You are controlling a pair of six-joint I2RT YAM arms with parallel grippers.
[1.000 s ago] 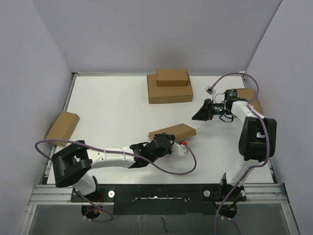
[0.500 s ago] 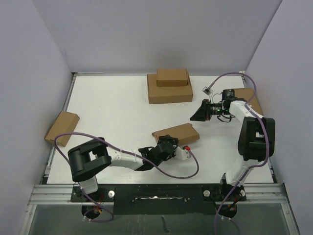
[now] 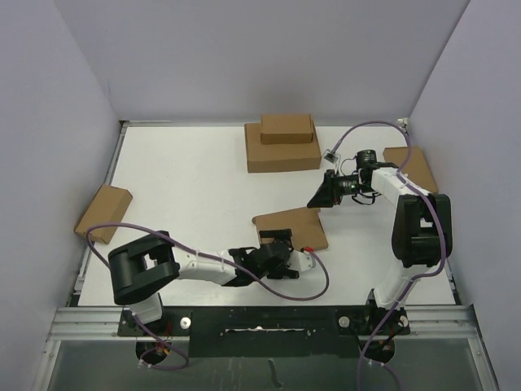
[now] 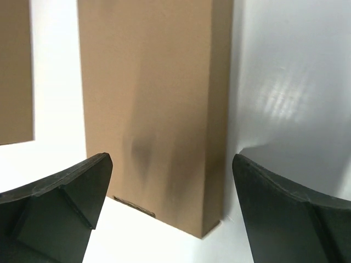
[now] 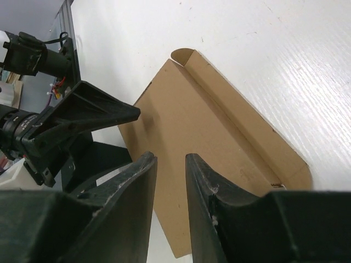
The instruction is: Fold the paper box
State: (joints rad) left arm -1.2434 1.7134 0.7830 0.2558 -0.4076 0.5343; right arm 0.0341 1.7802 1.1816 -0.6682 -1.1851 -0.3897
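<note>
The paper box is a flat brown cardboard mailer lying on the white table, with a curved tab at one corner. My left gripper sits at its near edge, open wide. In the left wrist view the box fills the space ahead of the left gripper, and neither finger touches it. My right gripper hovers just past the box's far right corner. The right gripper has its jaws a narrow gap apart, with nothing between them, over the box.
A wide brown box with a smaller one on top stands at the back. Another brown box leans at the left table edge, and one lies at the right edge behind the right arm.
My left gripper has opened and let go of the box, which now lies flat. The left arm drew back toward the near edge. My right gripper moved left toward the box.
</note>
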